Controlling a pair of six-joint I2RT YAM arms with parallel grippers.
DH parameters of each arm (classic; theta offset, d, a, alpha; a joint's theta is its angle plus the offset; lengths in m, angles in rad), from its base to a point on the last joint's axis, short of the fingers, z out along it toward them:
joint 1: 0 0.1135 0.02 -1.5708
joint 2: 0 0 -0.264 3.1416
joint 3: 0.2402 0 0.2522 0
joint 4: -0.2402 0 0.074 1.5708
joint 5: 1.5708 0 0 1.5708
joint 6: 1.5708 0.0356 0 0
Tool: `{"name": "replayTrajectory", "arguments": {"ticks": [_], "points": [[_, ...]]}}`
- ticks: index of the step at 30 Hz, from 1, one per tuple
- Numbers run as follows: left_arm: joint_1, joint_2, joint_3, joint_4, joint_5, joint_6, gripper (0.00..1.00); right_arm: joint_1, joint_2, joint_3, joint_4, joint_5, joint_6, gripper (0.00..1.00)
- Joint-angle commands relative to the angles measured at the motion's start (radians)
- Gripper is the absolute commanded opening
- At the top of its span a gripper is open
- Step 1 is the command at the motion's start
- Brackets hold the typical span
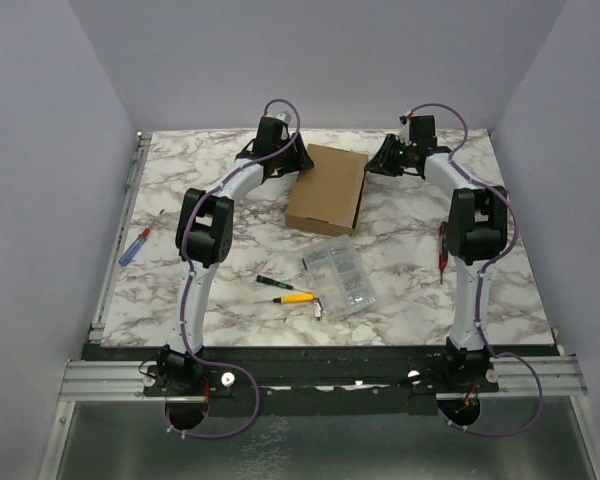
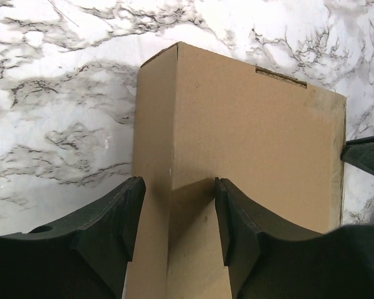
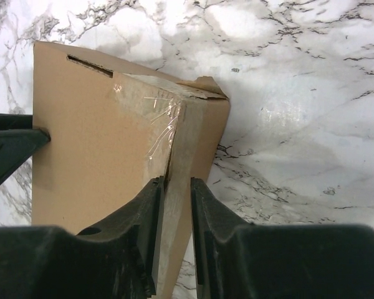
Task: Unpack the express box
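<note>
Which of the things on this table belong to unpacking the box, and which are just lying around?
Job in hand: express box, with the left claw and right claw at its edges.
Lying about: clear parts case, yellow-handled screwdriver, small dark screwdriver, blue-handled tool.

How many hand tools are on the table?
4: blue one far left; black one and yellow one left of the clear case; red one partly hidden by right arm.
</note>
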Motion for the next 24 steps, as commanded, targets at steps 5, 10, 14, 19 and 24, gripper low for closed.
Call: {"name": "replayTrajectory", "arguments": {"ticks": [5,10,14,19,24], "points": [[0.031,0.006,-0.054,-0.053,-0.131,-0.017,0.55,-0.005,-0.007,-0.019,-0.101,0.188,-0.026,0.24],[0.036,0.011,-0.058,-0.059,-0.138,-0.02,0.54,-0.006,-0.02,-0.035,-0.121,0.267,-0.027,0.21],[0.036,0.012,-0.06,-0.067,-0.148,-0.009,0.54,-0.008,-0.019,-0.035,-0.132,0.285,-0.018,0.18],[0.038,0.011,-0.043,-0.071,-0.108,0.0,0.55,-0.01,-0.03,-0.047,-0.072,0.18,-0.027,0.18],[0.038,0.003,-0.023,-0.073,-0.08,0.011,0.57,-0.014,-0.017,-0.012,-0.085,0.186,-0.017,0.18]]}}
